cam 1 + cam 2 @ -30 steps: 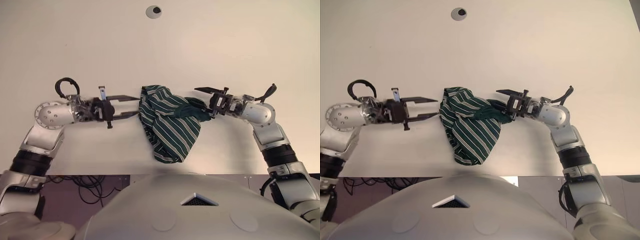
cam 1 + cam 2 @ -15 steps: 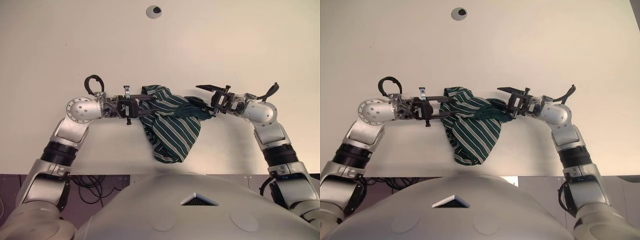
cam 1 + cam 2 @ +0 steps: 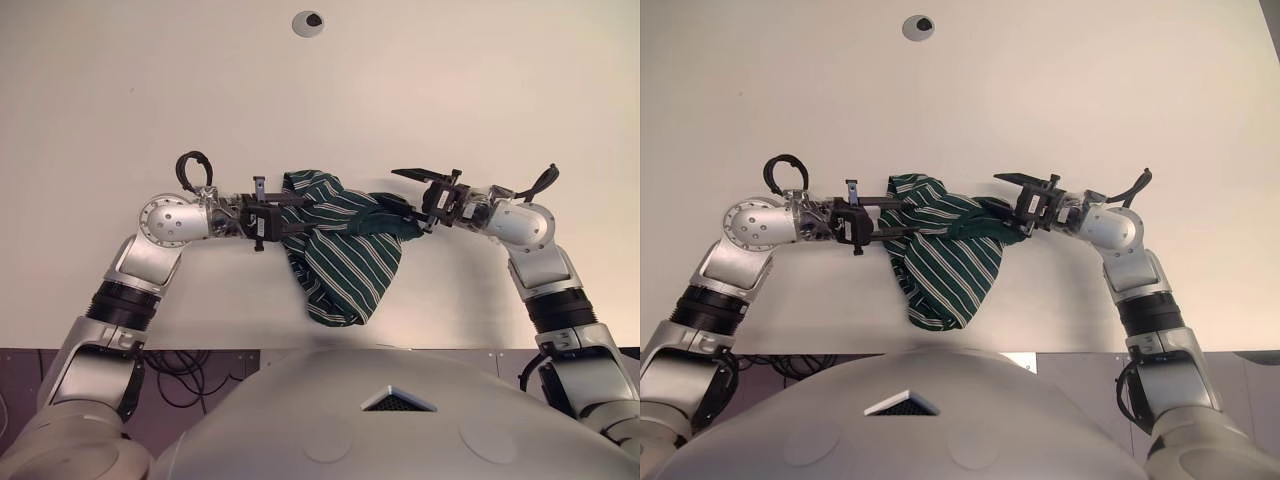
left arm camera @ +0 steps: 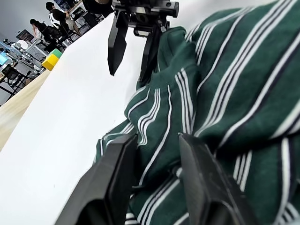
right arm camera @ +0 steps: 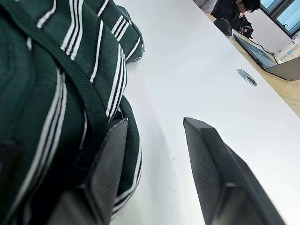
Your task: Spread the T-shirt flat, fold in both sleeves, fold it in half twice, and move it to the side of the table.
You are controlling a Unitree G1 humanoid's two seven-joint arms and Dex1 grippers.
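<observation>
The T-shirt (image 3: 340, 250), dark green with white stripes, lies crumpled in a heap near the table's front edge. My left gripper (image 3: 293, 214) is at the heap's left side, open, its fingers (image 4: 115, 180) straddling a fold of cloth. At the heap's right side my right gripper (image 3: 404, 196) stands open. One of its fingers (image 5: 110, 164) lies against the shirt's dark hem, the other over bare table. The left wrist view shows the right gripper (image 4: 127, 77) beyond the heap (image 4: 220, 93).
The white table (image 3: 450, 90) stretches wide behind and to both sides of the shirt. A round grommet (image 3: 308, 23) sits at the far middle. The front edge (image 3: 200, 348) runs just below the heap, with cables hanging under it at left.
My left arm has moved right, up to the shirt, and its fingers now straddle the left side of the heap. The right gripper and the shirt have barely shifted.
</observation>
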